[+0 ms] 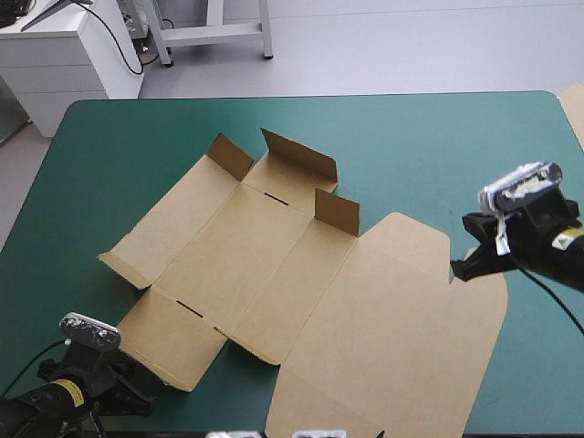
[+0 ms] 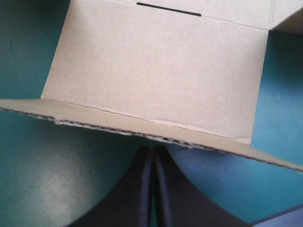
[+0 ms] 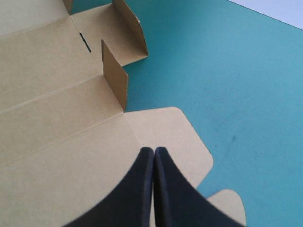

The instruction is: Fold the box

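The teal-green tabletop point(image 1: 438, 137) is taken up in its middle by the box point(image 1: 246, 255). It is laid open as one cut brown sheet that reaches to the near edge. No wall is tucked in yet, so the task is judged to be at its very beginning.

The largest part, the lid panel point(image 1: 401, 338) with rounded corners, is spread flat on the right and near side. There it is probably out of the way while the walls are raised. The near-left panel point(image 1: 173, 342) is smaller, and its outer edge point(image 2: 142, 127) is seen lifted a little off the cover in the left wrist view.

On the far side three small flaps are standing up: one point(image 1: 338, 212) beside the lid panel, one point(image 1: 301, 157) farther back and one point(image 1: 230, 155) to its left. It is judged that they stand by their own creases, since nothing holds them.

The left jaws are pressed together into one point, and their black fingers point(image 2: 137, 189) are held low, just before the lifted edge. This position seems to be chosen for sliding under the panel and tipping it up.

The right jaws are together too, and their fingers point(image 3: 142, 189) are held over the far right corner of the lid panel. The board is not touched. A push to steady the sheet may be intended.

Two narrow slots point(image 1: 274, 196) point(image 1: 189, 308) are cut on the fold lines, presumably to receive tabs later.
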`<state>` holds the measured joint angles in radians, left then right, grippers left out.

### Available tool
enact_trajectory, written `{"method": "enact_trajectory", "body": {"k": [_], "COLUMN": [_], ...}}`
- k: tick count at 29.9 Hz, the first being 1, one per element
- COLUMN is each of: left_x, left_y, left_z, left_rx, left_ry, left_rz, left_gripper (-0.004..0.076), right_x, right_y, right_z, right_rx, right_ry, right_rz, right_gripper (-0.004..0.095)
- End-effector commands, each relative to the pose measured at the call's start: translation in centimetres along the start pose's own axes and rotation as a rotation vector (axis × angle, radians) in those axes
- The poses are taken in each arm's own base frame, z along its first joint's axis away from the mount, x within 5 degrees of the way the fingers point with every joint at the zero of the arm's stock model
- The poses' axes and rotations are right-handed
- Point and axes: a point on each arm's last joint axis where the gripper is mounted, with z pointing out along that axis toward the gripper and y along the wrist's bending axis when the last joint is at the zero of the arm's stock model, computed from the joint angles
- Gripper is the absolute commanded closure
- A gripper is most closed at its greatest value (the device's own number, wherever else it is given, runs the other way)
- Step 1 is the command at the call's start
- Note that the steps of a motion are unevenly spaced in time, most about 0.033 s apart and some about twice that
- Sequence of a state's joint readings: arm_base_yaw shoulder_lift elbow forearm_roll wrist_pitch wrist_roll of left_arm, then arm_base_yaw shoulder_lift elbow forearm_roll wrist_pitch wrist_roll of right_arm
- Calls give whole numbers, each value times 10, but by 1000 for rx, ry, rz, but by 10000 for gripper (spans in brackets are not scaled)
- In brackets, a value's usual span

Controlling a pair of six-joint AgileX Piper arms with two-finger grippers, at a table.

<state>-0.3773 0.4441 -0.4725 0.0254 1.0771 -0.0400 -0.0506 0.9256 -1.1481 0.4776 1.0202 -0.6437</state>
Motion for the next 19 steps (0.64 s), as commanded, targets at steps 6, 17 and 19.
{"method": "enact_trajectory", "body": {"k": [6, 17, 19], "left_x": [-9, -9, -9], "left_y": [0, 0, 0], "left_z": [-5, -5, -5], "left_rx": [3, 3, 3], "left_ry": [-54, -54, -54], "left_rz": [-13, -13, -13], "left_gripper": [731, 731, 731], "right_x": [-54, -92, -95], "right_y": [-30, -9, -2], "right_z": [44, 140, 157], "right_rx": [-127, -295, -324], "right_ry": [11, 122, 166], "right_rz": [23, -138, -181], "right_gripper": [884, 573, 565]}}
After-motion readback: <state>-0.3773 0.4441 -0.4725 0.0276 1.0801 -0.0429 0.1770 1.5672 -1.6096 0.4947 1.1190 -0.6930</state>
